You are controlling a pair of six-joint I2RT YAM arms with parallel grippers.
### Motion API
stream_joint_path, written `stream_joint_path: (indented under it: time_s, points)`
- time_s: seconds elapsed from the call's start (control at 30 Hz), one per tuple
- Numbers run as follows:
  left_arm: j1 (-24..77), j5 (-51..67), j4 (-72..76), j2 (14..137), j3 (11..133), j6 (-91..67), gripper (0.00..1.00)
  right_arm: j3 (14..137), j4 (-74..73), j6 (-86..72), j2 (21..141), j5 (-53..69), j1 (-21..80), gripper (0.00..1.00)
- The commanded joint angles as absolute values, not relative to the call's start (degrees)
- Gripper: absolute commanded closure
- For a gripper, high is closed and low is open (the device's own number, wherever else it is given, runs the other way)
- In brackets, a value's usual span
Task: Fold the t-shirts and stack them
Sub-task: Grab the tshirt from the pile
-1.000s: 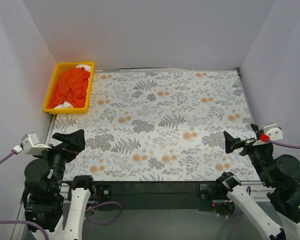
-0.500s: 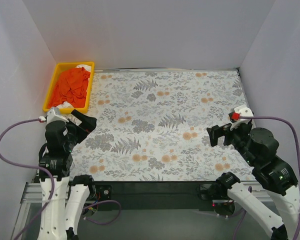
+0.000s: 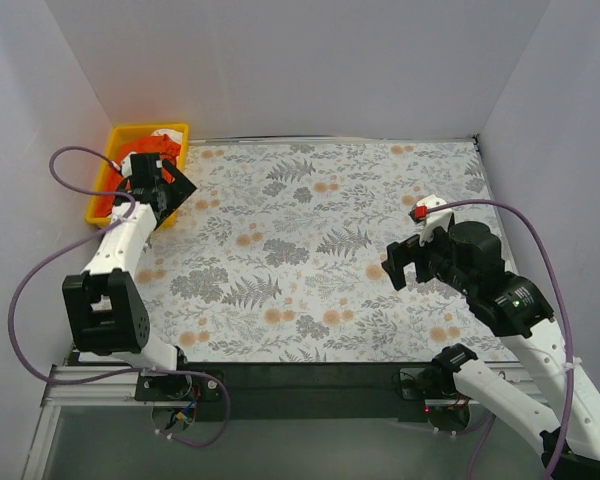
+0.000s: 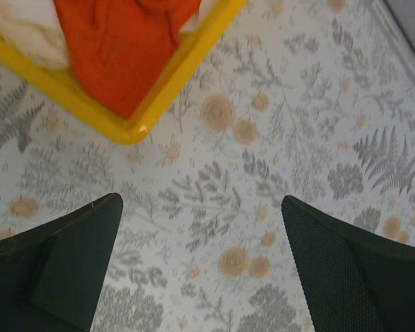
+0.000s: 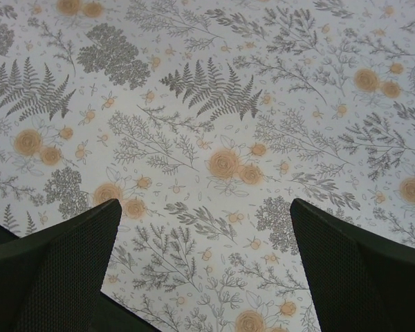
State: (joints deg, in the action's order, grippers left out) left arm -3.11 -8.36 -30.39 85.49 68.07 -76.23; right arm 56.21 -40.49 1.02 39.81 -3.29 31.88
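The t-shirts lie bunched in a yellow tray (image 3: 150, 128) at the table's far left corner. The orange-red one (image 4: 117, 48) is on top and the white one (image 4: 21, 31) shows beside and under it. In the top view my left arm covers most of the orange-red shirt (image 3: 160, 146). My left gripper (image 4: 200, 200) hovers open over the flowered cloth just outside the tray's near right corner (image 4: 142, 121), holding nothing. My right gripper (image 5: 204, 204) hangs open above the cloth on the right side (image 3: 400, 265), far from the tray, with only the printed pattern between its fingers.
A flowered tablecloth (image 3: 320, 250) covers the whole table. White walls close in the left, back and right sides. A purple cable (image 3: 40, 270) loops out from the left arm and another (image 3: 540, 260) arcs over the right arm.
Both arms have come down from their folded pose at the near edge. The left one swung out to the tray; the right one moved inward over the cloth. Both grippers stayed open.
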Motion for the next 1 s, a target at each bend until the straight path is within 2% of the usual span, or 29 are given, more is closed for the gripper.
stream_joint_path:
  time_s: [0.0, 0.37, 0.7, 0.83, 0.93, 0.97]
  points:
    - [-5.62, -14.5, -23.65, 92.53, 77.24, -75.15, 0.09, 54.32, -37.27, 0.35, 39.99, 1.67, 31.82, 0.02]
    - [-8.96, -16.79, -19.51, 120.2, 98.77, -76.99, 0.15, 50.71, -34.1, -3.25, 39.29, 0.27, 31.82, 0.02]
    - [-9.84, -21.0, -19.51, 129.63, 105.47, -80.95, 0.27, 50.01, -34.37, -5.71, 38.06, -7.38, 31.9, 0.02]
    - [-10.11, -20.83, -19.07, 130.87, 105.47, -79.99, 0.46, 50.1, -34.37, -6.76, 37.79, -8.26, 31.82, 0.02]
    - [-10.28, -20.39, -18.9, 131.22, 105.38, -78.4, 0.65, 50.01, -34.54, -7.03, 37.62, -8.44, 31.9, 0.02]
    - [-10.37, -20.3, -18.9, 131.13, 105.29, -77.96, 0.78, 50.01, -34.63, -7.12, 37.53, -8.52, 31.82, 0.02]
